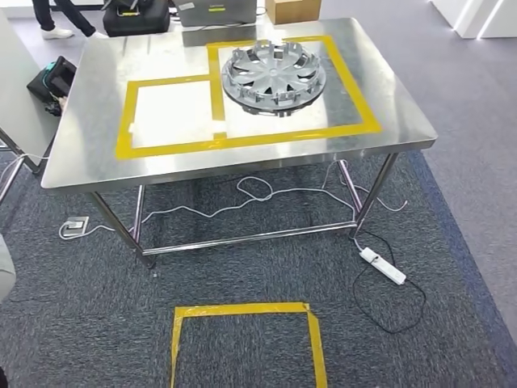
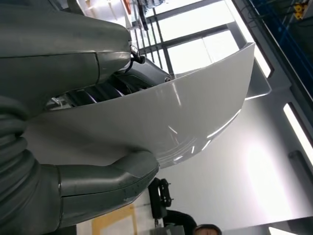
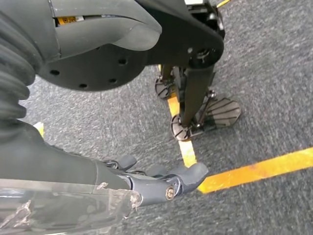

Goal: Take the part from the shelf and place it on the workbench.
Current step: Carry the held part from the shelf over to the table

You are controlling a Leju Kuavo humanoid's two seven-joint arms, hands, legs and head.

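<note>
L robot hand [image 2: 92, 122] grips white part [image 2: 184, 122]; workbench [image 1: 91, 153] L square bare

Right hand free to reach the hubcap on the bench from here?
Probably not yet. The right hand hangs low over the carpet, holding nothing, and the hubcap lies toward the far side of the workbench, with carpet between the robot and the bench. Nothing blocks it; it just looks too far.

Head view looks down on workbench [image 1: 91, 162] and carpet [image 1: 244, 267]; left wrist view faces upward, close; right wrist view faces carpet [image 3: 265, 73].
</note>
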